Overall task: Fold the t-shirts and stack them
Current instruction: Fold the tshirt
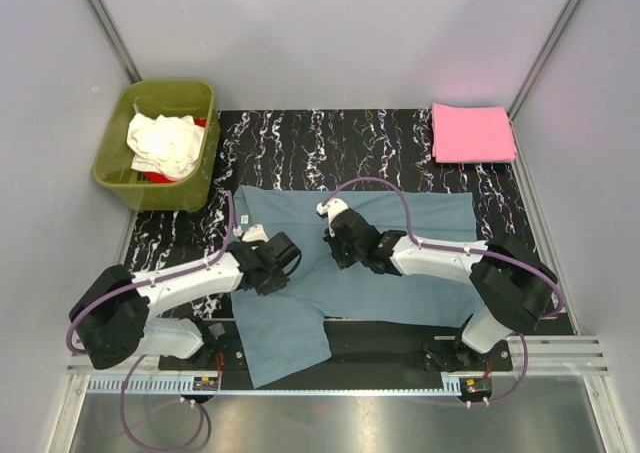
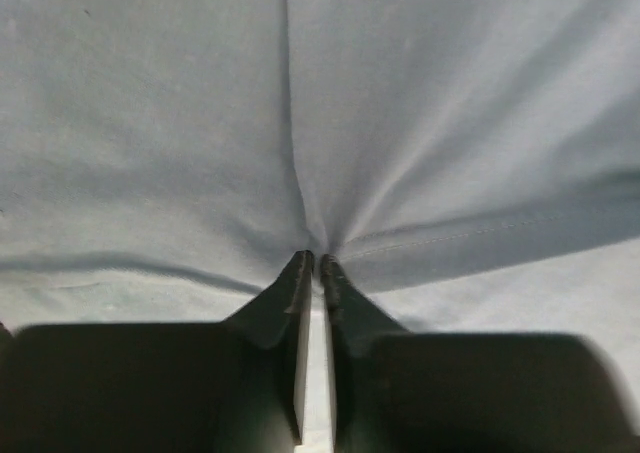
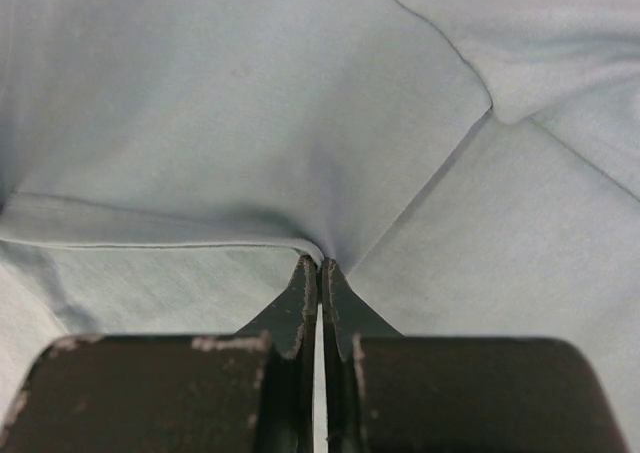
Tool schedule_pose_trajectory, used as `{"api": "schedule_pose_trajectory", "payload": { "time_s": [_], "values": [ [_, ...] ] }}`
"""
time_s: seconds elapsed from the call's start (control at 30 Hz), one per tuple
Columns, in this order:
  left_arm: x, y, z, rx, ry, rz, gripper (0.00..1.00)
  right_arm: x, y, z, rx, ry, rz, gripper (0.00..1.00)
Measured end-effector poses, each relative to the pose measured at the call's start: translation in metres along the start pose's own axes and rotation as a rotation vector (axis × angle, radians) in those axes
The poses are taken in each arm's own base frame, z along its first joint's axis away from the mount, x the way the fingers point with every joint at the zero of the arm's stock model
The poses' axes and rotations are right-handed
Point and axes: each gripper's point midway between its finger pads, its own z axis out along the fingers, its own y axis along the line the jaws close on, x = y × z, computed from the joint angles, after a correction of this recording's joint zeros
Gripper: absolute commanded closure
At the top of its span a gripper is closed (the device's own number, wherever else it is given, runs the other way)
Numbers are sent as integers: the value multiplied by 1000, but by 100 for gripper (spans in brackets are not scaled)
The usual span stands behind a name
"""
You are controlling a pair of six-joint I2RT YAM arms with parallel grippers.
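The large blue-grey t-shirt (image 1: 400, 263) lies spread over the black marbled mat, one part hanging toward the near edge. My left gripper (image 1: 290, 258) sits at its left-middle; in the left wrist view the left gripper (image 2: 317, 263) pinches a pucker of the blue-grey t-shirt (image 2: 420, 123), jaws a sliver apart. My right gripper (image 1: 333, 246) is close beside it; in the right wrist view the right gripper (image 3: 320, 263) is shut on a folded edge of the blue-grey t-shirt (image 3: 230, 113). A folded pink t-shirt (image 1: 472, 133) lies at the far right. A cream-white t-shirt (image 1: 162, 143) and a red one (image 1: 152, 177) sit in the tub.
The olive-green tub (image 1: 200, 168) stands at the far left corner, partly off the black marbled mat (image 1: 300, 138). Grey walls and metal posts close in the cell on three sides. A metal rail runs along the near edge.
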Motion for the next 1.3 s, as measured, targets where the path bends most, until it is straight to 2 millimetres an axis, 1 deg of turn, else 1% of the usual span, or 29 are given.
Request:
{"api": "schedule_pose_trajectory", "payload": {
  "time_s": [0.03, 0.07, 0.13, 0.2, 0.27, 0.33, 0.4, 0.43, 0.47, 0.5, 0.53, 0.57, 0.6, 0.63, 0.73, 0.77, 0.83, 0.9, 1.0, 1.07, 1.13, 1.17, 1.2, 1.23, 1.3],
  "values": [
    [0, 0, 0, -12, 3, 7, 78, 1, 0, 0, 1, 2, 0, 100],
    [-2, -1, -2, -17, 2, 11, 67, 2, -1, 0, 2, 4, 0, 100],
    [-8, -6, -9, -19, -10, 22, 54, 4, -1, -1, 2, 6, 0, 100],
    [-21, -13, -19, -11, -37, 37, 44, 6, -2, -1, 2, 10, 0, 100],
    [-43, -22, -28, 13, -68, 30, 40, 8, -2, -1, 3, 12, 1, 100],
    [-76, -25, -36, 37, -114, 1, 36, 11, -2, -1, 2, 12, 4, 100],
    [-113, -19, -40, 44, -166, -44, 34, 13, -3, 0, 2, 15, 5, 100],
    [-133, -12, -41, 37, -192, -68, 34, 14, -3, 0, 2, 17, 6, 99],
    [-145, -8, -40, 33, -207, -84, 34, 15, -3, 0, 1, 18, 7, 97],
    [-158, 0, -39, 19, -224, -96, 34, 15, -2, 0, -1, 18, 10, 89],
    [-169, 5, -37, 13, -235, -102, 35, 16, -2, -1, -5, 19, 14, 84],
    [-178, 8, -34, 10, -240, -104, 35, 16, -1, -1, -7, 19, 13, 79],
    [-186, 7, -28, 12, -233, -92, 35, 16, -1, -1, -9, 19, 15, 70],
    [-192, 9, -24, 10, -230, -98, 36, 16, 0, -1, -12, 19, 16, 67],
    [-209, 6, -1, 13, -187, -89, 39, 18, -1, -2, -4, 34, 29, 58],
    [-214, 3, 8, 20, -174, -87, 42, 18, -2, -4, 5, 42, 34, 57],
    [-220, -2, 20, 31, -146, -78, 42, 11, -6, -8, 34, 45, 55, 57],
    [-229, -10, 32, 51, -130, -70, 42, -5, -13, -12, 59, 32, 95, 57],
    [-238, -21, 44, 64, -112, -53, 44, -38, -39, -16, 110, -19, 197, 59],
    [-244, -27, 54, 66, -109, -46, 45, -59, -72, -19, 170, -56, 293, 59],
    [-246, -31, 61, 75, -109, -42, 46, -73, -109, -23, 238, -86, 387, 60],
    [-246, -33, 63, 84, -110, -41, 46, -76, -130, -24, 276, -91, 435, 60],
    [-247, -35, 64, 92, -111, -41, 46, -78, -145, -24, 304, -95, 470, 60],
    [-249, -38, 64, 105, -117, -41, 46, -76, -167, -24, 347, -86, 519, 61],
    [-253, -43, 65, 125, -128, -42, 46, -65, -200, -22, 416, -55, 593, 61]
  ]
}}
